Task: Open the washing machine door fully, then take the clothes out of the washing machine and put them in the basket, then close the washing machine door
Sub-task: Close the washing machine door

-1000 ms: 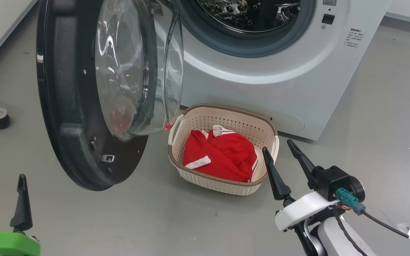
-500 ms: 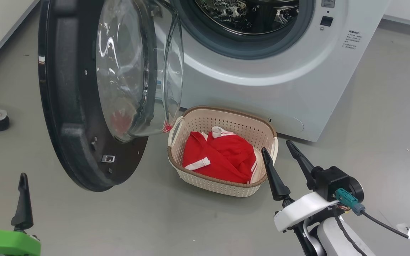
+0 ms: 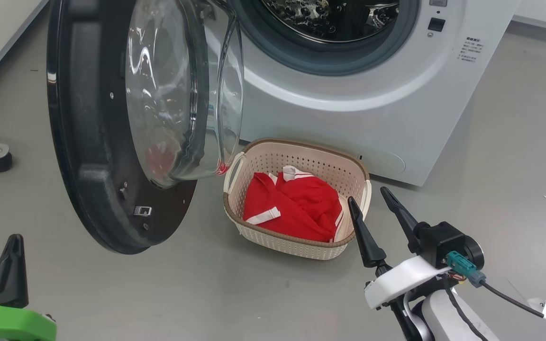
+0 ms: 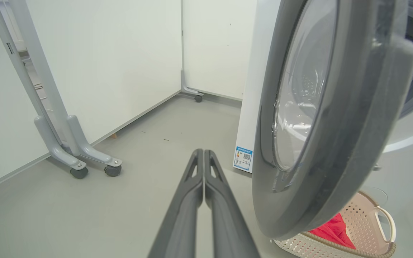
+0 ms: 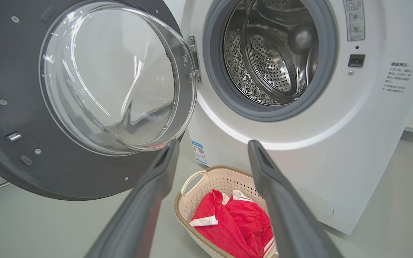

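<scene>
Your left gripper (image 3: 13,246) has changed since the earlier picture: its two fingers stood apart at the lower left of the head view, and now they are pressed together into one dark wedge. The left wrist view shows them touching along their length, with nothing between them. Everything else lies as it did.

Your right gripper (image 3: 368,196) stands wide and empty at the lower right, its tips just beside the right end of the basket (image 3: 296,246). The clothes (image 3: 296,208) lie bunched inside that basket, which sits on the floor against the foot of the washing machine (image 3: 349,104). The drum (image 5: 271,61) shows bare steel in the right wrist view, so I judge only the closing is left.

The door (image 3: 88,142) hangs wide open at the upper left of the head view, its glass bowl facing the machine. Your closed left fingers are on its outer side, near but apart from it.

Watch three things:
- **Slipping off the rim:** closed fingers give a narrow contact on a glossy, curved rim. A push off-centre could slide off and jab the glass.
- **Clipping the basket:** the door's lower edge overlaps the basket's left handle in the picture. I cannot tell the clearance, so the swing might clip it and tip the clothes out.
- **The right arm in the way:** it sits in front of the machine, and the closing door may sweep into it if you leave it there.
</scene>
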